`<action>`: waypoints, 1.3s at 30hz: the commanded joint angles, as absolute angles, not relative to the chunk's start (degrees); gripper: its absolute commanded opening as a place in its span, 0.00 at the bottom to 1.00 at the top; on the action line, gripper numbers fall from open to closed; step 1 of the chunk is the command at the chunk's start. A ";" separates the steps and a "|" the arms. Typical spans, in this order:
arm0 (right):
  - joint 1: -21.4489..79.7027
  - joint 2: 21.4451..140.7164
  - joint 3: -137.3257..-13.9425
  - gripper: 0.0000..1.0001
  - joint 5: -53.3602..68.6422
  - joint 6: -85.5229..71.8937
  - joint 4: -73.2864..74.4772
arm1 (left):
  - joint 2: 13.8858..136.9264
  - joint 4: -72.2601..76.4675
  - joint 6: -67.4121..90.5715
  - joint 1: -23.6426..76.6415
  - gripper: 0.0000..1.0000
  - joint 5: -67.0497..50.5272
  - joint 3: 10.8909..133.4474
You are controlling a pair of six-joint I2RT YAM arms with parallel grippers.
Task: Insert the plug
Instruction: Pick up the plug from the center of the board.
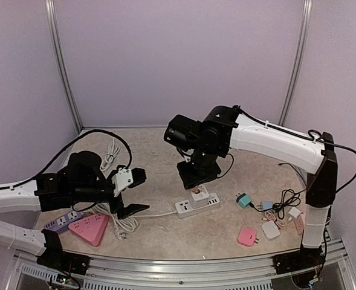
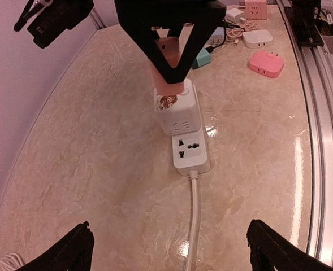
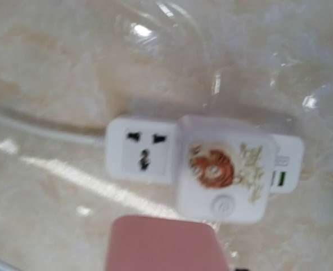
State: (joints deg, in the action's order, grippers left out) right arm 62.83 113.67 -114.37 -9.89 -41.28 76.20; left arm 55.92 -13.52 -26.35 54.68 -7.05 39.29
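We have the pink plug (image 2: 167, 79) clamped in the right jaws, held upright so its lower end faces the power strip (image 2: 190, 165) on the bench (image 2: 98, 169). It hangs directly over the white cube adapter (image 2: 177, 110) seated in the strip. From the left wrist view its lower end seems to meet the cube's top, but we cannot tell whether they touch. The one free socket (image 2: 189, 148) lies just beside the cube, toward the cable (image 2: 193, 214), but we are holding the plug over the cube, not over that socket. The left jaws stand wide apart and hold nothing, well above the bench back along the cable. They are probably placed there to give us a view of the strip and to steady it if it slides.
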 commanded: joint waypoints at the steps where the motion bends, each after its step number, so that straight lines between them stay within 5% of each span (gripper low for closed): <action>1: 62.55 108.81 -109.72 0.00 -3.96 -40.17 70.51 | 61.24 15.37 -15.10 55.33 0.92 -7.21 32.72; 11: 63.85 106.39 -111.13 0.00 3.26 -38.44 64.76 | 63.19 19.15 -19.97 56.85 0.91 -9.04 32.10; 17: 66.56 107.96 -113.55 0.00 4.03 -37.36 64.25 | 64.26 16.72 -24.77 56.78 0.72 -14.51 33.81; 24: 67.83 107.32 -113.77 0.00 4.34 -36.72 61.30 | 65.30 15.61 -25.77 57.56 0.65 -13.91 34.63; 30: 67.85 108.10 -113.60 0.00 5.35 -36.27 60.91 | 64.87 21.77 -26.14 58.88 0.38 -8.40 33.01; 35: 67.86 108.10 -112.94 0.00 5.78 -35.99 59.77 | 64.45 21.71 -26.58 58.81 0.28 -8.62 32.70; 38: 67.85 108.58 -113.06 0.00 6.75 -35.34 59.31 | 64.22 21.80 -26.70 58.88 0.01 -8.70 32.49; 39: 67.86 108.48 -113.11 0.00 6.86 -34.97 59.25 | 64.10 21.86 -26.63 58.84 0.00 -8.69 32.35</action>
State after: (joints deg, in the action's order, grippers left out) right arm 67.37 107.72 -112.55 4.21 -36.84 61.21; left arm 64.77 19.49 -26.20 58.57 -8.82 33.10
